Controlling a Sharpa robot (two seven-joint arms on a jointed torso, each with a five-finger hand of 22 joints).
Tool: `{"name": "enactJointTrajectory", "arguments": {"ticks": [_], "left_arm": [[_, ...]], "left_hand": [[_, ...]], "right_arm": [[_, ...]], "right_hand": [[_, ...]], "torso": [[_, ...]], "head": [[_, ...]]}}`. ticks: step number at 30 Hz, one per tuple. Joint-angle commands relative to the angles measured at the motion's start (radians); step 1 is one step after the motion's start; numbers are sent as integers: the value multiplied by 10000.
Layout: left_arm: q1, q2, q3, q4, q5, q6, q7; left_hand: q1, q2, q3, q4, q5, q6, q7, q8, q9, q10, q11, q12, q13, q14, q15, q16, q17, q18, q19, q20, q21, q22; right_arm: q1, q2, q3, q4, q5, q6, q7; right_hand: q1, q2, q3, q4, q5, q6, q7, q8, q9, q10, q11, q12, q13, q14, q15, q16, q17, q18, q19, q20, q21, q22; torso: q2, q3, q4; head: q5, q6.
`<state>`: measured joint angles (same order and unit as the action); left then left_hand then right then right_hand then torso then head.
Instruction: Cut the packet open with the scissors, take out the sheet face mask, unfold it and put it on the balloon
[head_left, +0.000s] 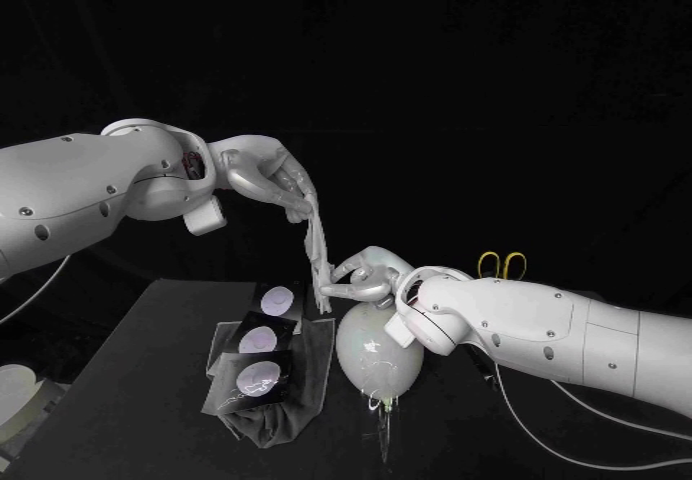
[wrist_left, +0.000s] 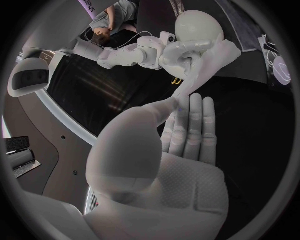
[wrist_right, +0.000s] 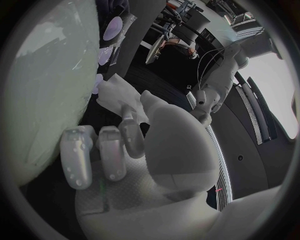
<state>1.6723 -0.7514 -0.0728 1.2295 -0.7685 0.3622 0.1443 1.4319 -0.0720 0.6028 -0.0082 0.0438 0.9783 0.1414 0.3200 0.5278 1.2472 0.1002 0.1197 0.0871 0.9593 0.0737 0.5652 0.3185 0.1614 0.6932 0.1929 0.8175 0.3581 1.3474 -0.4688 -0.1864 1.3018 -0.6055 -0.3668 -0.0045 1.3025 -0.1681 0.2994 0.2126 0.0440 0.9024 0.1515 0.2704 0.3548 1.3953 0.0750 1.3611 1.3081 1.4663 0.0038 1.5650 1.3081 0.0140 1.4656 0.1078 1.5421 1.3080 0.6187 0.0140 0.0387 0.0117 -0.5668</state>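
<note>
Left hand (head_left: 271, 178) high above the table, fingers pinching the upper end of the sheet face mask (head_left: 316, 240). Mask hangs as a narrow, still-folded white strip, slanting down to the right hand (head_left: 364, 278), which pinches its lower end. Right hand sits just over the top of the balloon (head_left: 378, 352), which is pale and is held up above the black table (head_left: 130, 400). Cannot tell whether mask and balloon touch. Just beside the balloon, on the robot's left: three dark packets, each with a round pale mark, lying on a crumpled dark cloth (head_left: 267, 425). Scissors (head_left: 502, 264), yellow handles, lie behind the right forearm, blades hidden by it.
</note>
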Motion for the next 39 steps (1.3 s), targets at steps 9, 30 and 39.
{"name": "enactJointTrajectory", "arguments": {"ticks": [9,30,39], "left_arm": [[21,72,16,62,86,-67,187],[21,61,14,89,167,-48,138],[18,11,7,28,164,-103,83]], "left_hand": [[53,88,-29,41,42,-11,36,36,1592,-23,-26,-11,-7,-61,-35,74,27,2,-64,13,73,29],[56,83,-33,44,43,-11,39,35,1600,-18,-29,-7,-6,-60,-37,82,36,8,-64,14,87,37],[59,80,-36,47,42,-11,43,35,1607,-13,-31,-3,-6,-58,-40,89,43,12,-64,15,99,43]], "right_arm": [[-70,23,-1,77,-9,-427,44],[-88,-106,2,349,461,-1630,615],[-80,-380,5,611,401,-1911,616]], "right_hand": [[117,157,-123,36,41,134,-8,58,43,192,-16,208,1174,1045,29,58,2627,-93,946,56,109,2566],[1645,1350,769,-690,49,1274,-696,1012,510,799,-639,826,1610,1045,-489,58,2627,-140,1052,-369,287,2628],[1549,1330,1275,-921,47,1125,-735,1531,857,1024,-699,1061,1801,1045,-578,58,2627,-140,1052,-507,287,2628]], "torso": [[-1,-1,-19],[-1,0,-11],[-10,1,-21]], "head": [[18,-13],[42,-19],[45,-19]]}}
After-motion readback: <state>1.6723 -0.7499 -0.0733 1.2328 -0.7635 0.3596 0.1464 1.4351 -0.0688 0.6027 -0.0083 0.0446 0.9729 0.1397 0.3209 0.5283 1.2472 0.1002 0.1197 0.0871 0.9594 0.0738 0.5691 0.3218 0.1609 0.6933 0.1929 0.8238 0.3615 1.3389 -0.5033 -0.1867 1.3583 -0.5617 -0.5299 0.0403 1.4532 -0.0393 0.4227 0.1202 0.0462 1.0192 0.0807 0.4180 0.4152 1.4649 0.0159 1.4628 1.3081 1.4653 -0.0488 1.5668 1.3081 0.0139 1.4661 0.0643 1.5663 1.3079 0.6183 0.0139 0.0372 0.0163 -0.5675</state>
